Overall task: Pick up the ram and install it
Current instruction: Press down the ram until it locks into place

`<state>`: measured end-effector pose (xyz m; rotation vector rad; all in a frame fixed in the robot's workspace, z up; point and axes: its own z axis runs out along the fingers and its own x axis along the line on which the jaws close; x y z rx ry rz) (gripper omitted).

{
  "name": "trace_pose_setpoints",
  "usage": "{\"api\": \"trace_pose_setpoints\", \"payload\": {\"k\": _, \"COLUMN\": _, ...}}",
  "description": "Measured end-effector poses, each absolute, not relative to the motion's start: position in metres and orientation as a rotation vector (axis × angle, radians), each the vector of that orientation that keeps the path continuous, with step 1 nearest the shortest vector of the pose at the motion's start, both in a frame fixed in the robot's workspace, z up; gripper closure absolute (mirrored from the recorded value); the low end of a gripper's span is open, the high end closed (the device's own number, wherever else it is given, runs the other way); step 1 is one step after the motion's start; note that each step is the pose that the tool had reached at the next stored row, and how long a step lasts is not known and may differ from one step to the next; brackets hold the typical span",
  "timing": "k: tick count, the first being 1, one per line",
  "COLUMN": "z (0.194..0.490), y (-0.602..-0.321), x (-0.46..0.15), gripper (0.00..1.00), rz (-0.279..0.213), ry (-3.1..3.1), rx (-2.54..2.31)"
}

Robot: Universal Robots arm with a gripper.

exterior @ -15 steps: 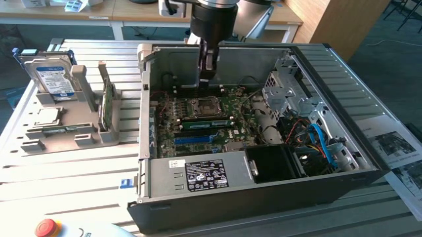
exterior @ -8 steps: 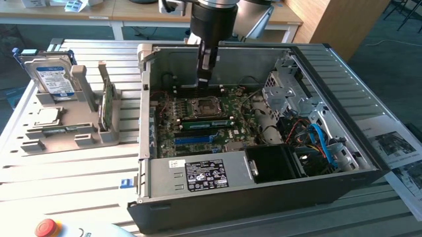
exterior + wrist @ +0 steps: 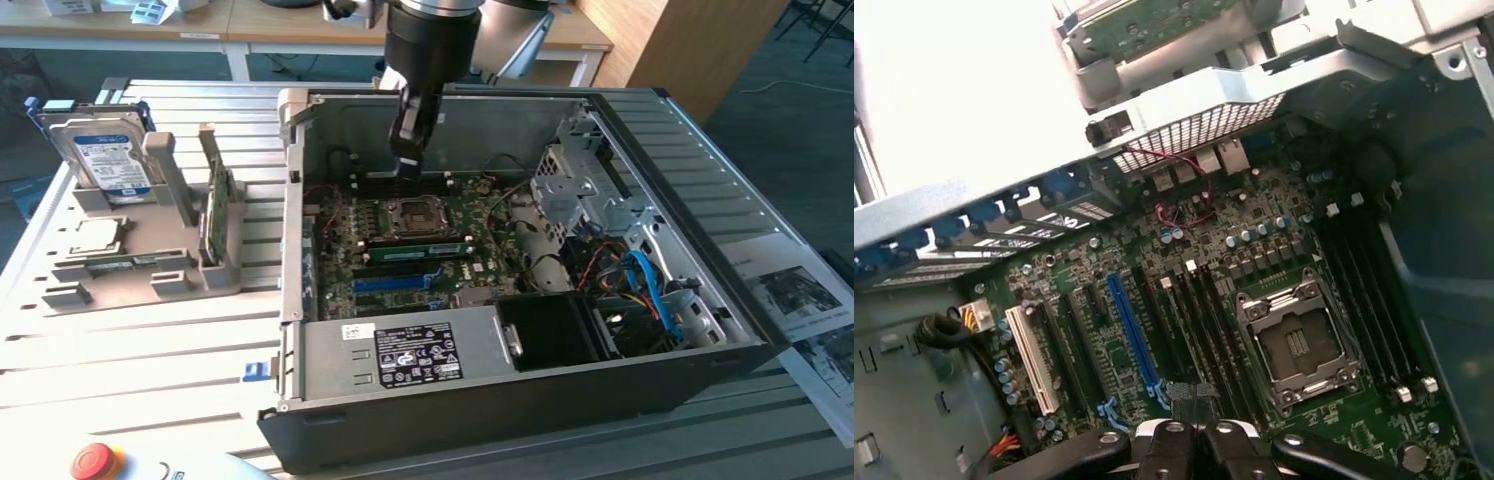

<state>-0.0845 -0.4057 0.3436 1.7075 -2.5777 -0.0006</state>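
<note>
Tool over motherboard, fingers together on nothing visible; ram sits slotted — judge: verify both latches, press evenly.

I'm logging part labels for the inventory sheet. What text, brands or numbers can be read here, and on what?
No text reads clearly enough to quote.
Hard drive: blue-white label, print too small to read.
Power supply: black label with white print and marks, and a small white sticker beside it, all too blurred to read.
Printed sheets at the exterior view's right: pictures and lines of text, unreadable.
Motherboard: small white markings, illegible.
</note>
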Motion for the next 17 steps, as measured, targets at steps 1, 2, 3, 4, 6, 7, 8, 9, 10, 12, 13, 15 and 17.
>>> {"api": "trace_pose_setpoints", "payload": {"k": 1, "z": 0.3436, "y": -0.4057, "x": -0.0845, "gripper": 0.9, "rz": -0.001, "ry": -2.589, "rx": 1.691}}
{"api": "trace_pose_setpoints", "payload": {"k": 2, "z": 0.3436, "y": -0.4057, "x": -0.0845, "gripper": 0.9, "rz": -0.002, "ry": -2.6, "rx": 1.673}}
{"api": "trace_pose_setpoints", "payload": {"k": 3, "z": 0.3436, "y": -0.4057, "x": -0.0845, "gripper": 0.9, "rz": -0.002, "ry": -2.611, "rx": 1.656}}
{"api": "trace_pose_setpoints", "payload": {"k": 4, "z": 0.3436, "y": -0.4057, "x": -0.0845, "gripper": 0.9, "rz": -0.003, "ry": -2.623, "rx": 1.638}}
{"api": "trace_pose_setpoints", "payload": {"k": 6, "z": 0.3436, "y": -0.4057, "x": -0.0845, "gripper": 0.9, "rz": -0.004, "ry": -2.647, "rx": 1.598}}
{"api": "trace_pose_setpoints", "payload": {"k": 7, "z": 0.3436, "y": -0.4057, "x": -0.0845, "gripper": 0.9, "rz": -0.004, "ry": -2.66, "rx": 1.577}}
{"api": "trace_pose_setpoints", "payload": {"k": 8, "z": 0.3436, "y": -0.4057, "x": -0.0845, "gripper": 0.9, "rz": -0.005, "ry": -2.672, "rx": 1.556}}
{"api": "trace_pose_setpoints", "payload": {"k": 9, "z": 0.3436, "y": -0.4057, "x": -0.0845, "gripper": 0.9, "rz": -0.006, "ry": -2.684, "rx": 1.535}}
{"api": "trace_pose_setpoints", "payload": {"k": 10, "z": 0.3436, "y": -0.4057, "x": -0.0845, "gripper": 0.9, "rz": -0.006, "ry": -2.696, "rx": 1.515}}
{"api": "trace_pose_setpoints", "payload": {"k": 12, "z": 0.3436, "y": -0.4057, "x": -0.0845, "gripper": 0.9, "rz": -0.007, "ry": -2.719, "rx": 1.473}}
{"api": "trace_pose_setpoints", "payload": {"k": 13, "z": 0.3436, "y": -0.4057, "x": -0.0845, "gripper": 0.9, "rz": -0.008, "ry": -2.731, "rx": 1.45}}
{"api": "trace_pose_setpoints", "payload": {"k": 15, "z": 0.3436, "y": -0.4057, "x": -0.0845, "gripper": 0.9, "rz": -0.009, "ry": -2.753, "rx": 1.408}}
{"api": "trace_pose_setpoints", "payload": {"k": 17, "z": 0.3436, "y": -0.4057, "x": -0.0845, "gripper": 0.9, "rz": -0.01, "ry": -2.775, "rx": 1.365}}
